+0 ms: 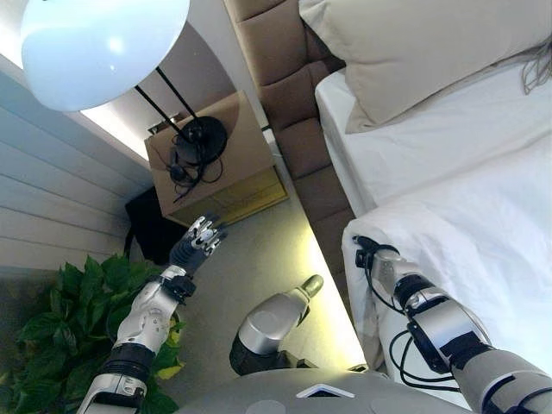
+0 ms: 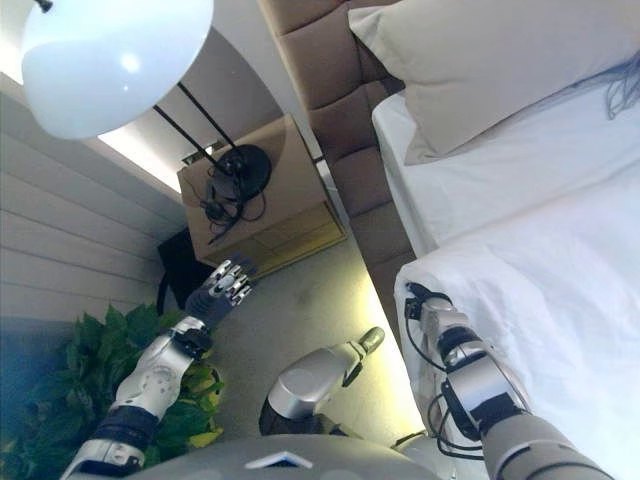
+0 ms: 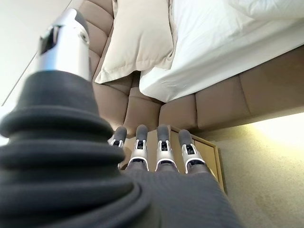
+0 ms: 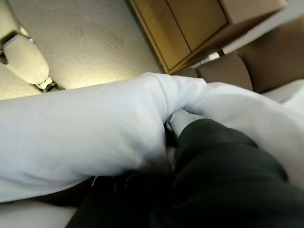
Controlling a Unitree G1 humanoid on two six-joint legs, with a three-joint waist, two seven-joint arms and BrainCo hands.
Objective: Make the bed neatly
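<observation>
The white, soft, puffy duvet (image 1: 483, 224) lies rumpled over the bed's near side, its edge draping the side at about 5 o'clock in the head views. Judged light, limp and bulky; best taken at the hem or a corner. The right hand (image 4: 190, 123) is buried in its folds, fingers closed on the fabric. The left hand (image 1: 197, 241), at 8 o'clock, hangs over the carpet, fingers straight, holding nothing.

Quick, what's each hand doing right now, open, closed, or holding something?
Left hand: open, fingers straight, holding nothing, out over the floor.
Right hand: closed, holding a fold of the white duvet.
</observation>
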